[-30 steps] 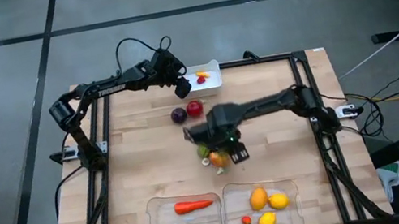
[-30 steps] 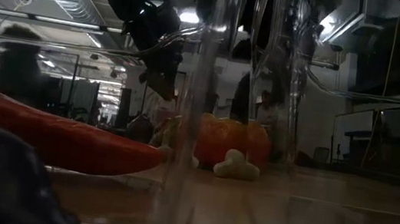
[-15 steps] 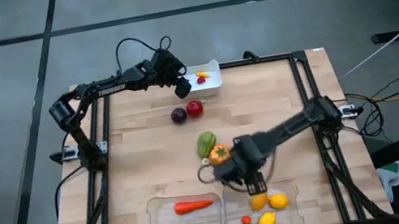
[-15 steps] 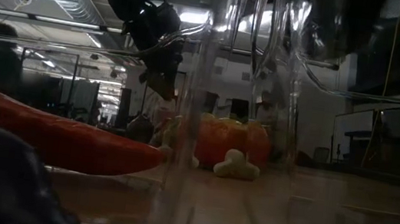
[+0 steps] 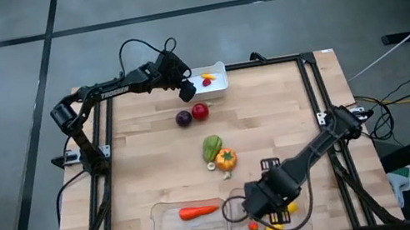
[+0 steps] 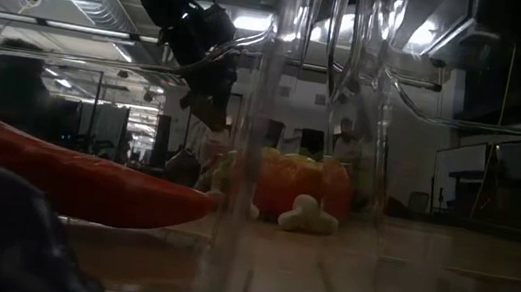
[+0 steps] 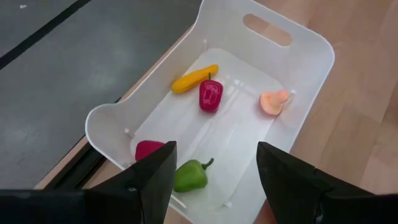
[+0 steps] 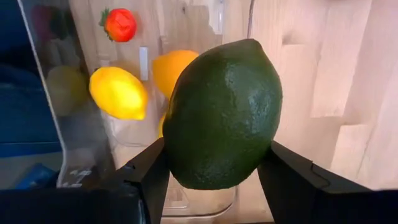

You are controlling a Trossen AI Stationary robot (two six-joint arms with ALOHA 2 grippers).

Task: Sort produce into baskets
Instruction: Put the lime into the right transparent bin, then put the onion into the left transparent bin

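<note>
Right gripper [image 8: 211,168] is clamped on a dark green lime [image 8: 222,112], one finger on each flank so it can't roll out; in the high view it hangs over the near-right clear tray [image 5: 303,218], which already holds a lemon [image 8: 118,93], an orange fruit [image 8: 171,67] and a small strawberry [image 8: 119,23], so my read is this is the fruit tray and the drop comes next; carrot [image 5: 198,212] lies in the near-left tray [image 5: 159,224], likely vegetables; left gripper [image 7: 214,168] waits at the far side over the white bin [image 7: 311,68], fingers apart, nothing between them; green pepper [image 5: 211,147] and orange pepper [image 5: 225,160] sit mid-table, unsorted.
</note>
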